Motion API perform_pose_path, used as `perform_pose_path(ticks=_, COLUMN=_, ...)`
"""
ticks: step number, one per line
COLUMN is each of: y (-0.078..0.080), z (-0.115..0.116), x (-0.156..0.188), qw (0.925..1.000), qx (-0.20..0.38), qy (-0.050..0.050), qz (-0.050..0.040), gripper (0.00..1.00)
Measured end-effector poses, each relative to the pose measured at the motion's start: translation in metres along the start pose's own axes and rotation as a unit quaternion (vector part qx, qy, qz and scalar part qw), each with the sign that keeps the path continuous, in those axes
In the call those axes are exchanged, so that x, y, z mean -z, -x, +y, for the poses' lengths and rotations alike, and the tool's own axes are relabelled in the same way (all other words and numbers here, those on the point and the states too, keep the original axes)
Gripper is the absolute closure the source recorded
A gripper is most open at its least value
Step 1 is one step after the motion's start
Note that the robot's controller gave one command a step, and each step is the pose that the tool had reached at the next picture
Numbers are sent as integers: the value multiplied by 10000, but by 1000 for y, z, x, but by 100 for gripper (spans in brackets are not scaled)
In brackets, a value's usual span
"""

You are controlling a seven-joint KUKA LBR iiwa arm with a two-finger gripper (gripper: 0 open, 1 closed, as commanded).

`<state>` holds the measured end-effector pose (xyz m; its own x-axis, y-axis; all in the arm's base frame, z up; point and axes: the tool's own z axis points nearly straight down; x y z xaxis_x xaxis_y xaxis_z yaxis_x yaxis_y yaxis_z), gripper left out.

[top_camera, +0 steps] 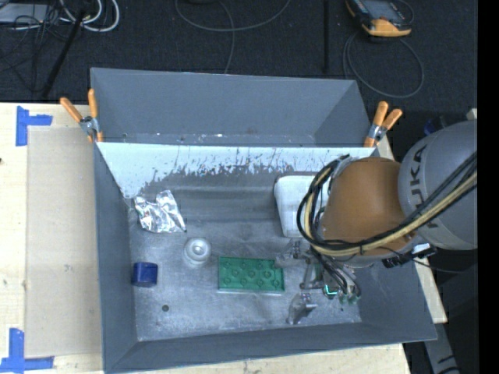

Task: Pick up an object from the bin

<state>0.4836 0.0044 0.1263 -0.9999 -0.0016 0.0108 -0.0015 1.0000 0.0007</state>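
Note:
My gripper (302, 296) hangs low over the bin floor at the front right, just right of a flat green studded brick plate (250, 275). Its fingers point down near the plate's right end, and nothing shows between them. A white block (291, 201) lies behind the gripper, partly hidden by the arm's orange cover. Further left sits a small clear dome-shaped cap (196, 250).
A crumpled piece of silver foil (160, 212) lies at the bin's left middle. A small blue cube (144, 273) rests near the front left corner. The arm and its cables cover the bin's right side.

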Motion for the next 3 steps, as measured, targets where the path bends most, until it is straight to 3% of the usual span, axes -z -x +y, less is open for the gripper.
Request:
perform_pose_path(ticks=1, y=51, z=-12, x=-54, qw=10000, qx=-22, qy=5, qz=-54, gripper=0)
perform_pose_path(ticks=2, y=52, z=-12, x=-50, qw=10000, qx=-23, qy=6, qz=-94, gripper=100)
perform_pose_path(ticks=3, y=31, z=-14, x=82, qw=10000, qx=-45, qy=-2, qz=-88, gripper=100)
